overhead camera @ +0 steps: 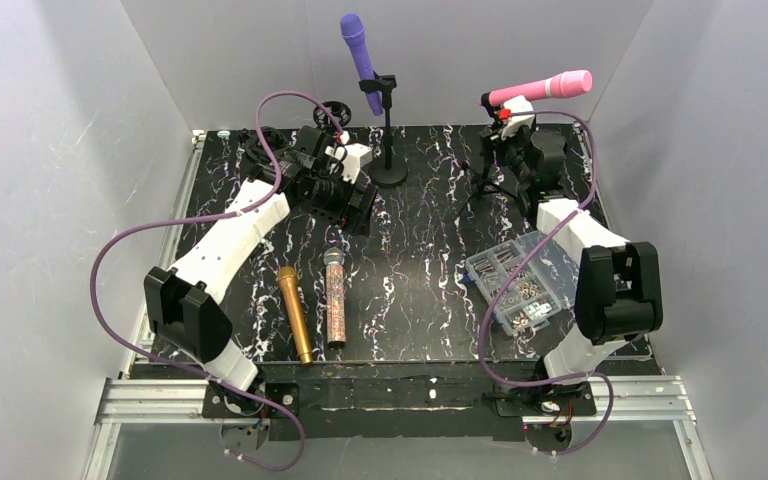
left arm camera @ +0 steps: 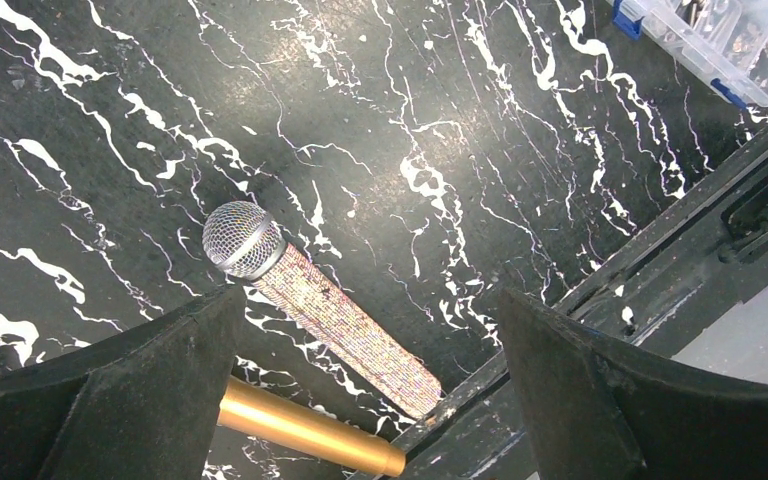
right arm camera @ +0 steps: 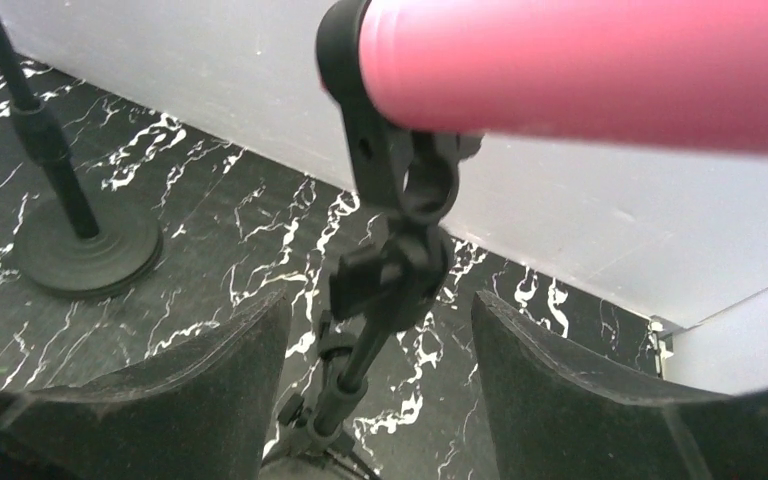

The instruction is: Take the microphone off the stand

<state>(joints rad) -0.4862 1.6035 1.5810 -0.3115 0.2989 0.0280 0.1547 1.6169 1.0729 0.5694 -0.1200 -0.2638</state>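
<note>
Pink mic [overhead camera: 540,88] is sitting clipped in its stand [right arm camera: 400,260], back right, not yet gripped; right gripper [right arm camera: 375,335] is hanging wide open & empty just below, left gripper [left arm camera: 368,335] gaping empty over glitter mic [left arm camera: 332,320].

overhead view looks down; close wrist views share table [overhead camera: 420,260]

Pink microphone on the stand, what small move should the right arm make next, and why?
Probably lift the right gripper a little, then close on the pink microphone. In the right wrist view its fingers stand open on either side of the stand clip, with the microphone's body above them and seated in that clip, so closing now would likely catch the stand instead.
</note>
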